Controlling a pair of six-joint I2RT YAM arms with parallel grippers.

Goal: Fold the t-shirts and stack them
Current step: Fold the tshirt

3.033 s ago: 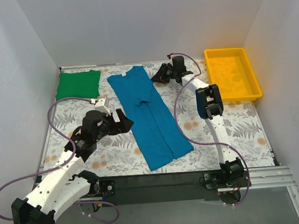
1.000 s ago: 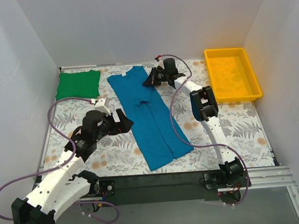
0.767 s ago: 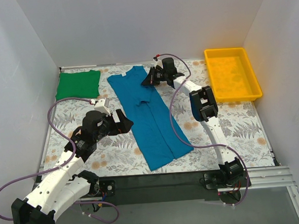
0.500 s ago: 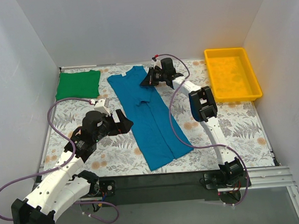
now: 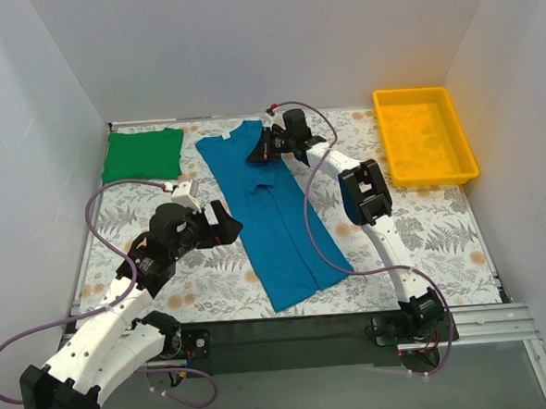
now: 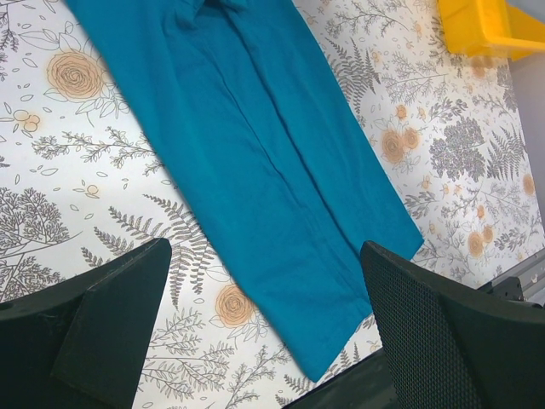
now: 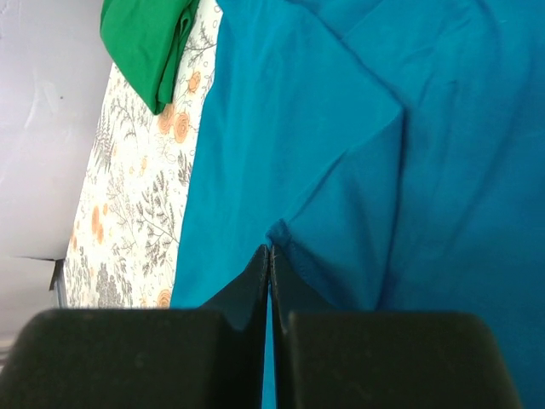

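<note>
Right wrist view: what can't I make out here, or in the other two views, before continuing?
- Right wrist view: the right pincer is shut at a teal t-shirt fold; its fingers hide whether cloth is pinched.
- Top view: that pincer is too small and dark to tell.
- Left wrist view: the top edge cuts off the teal t-shirt's neck end.
- Top view: layers of the green t-shirt are too small to count.
</note>
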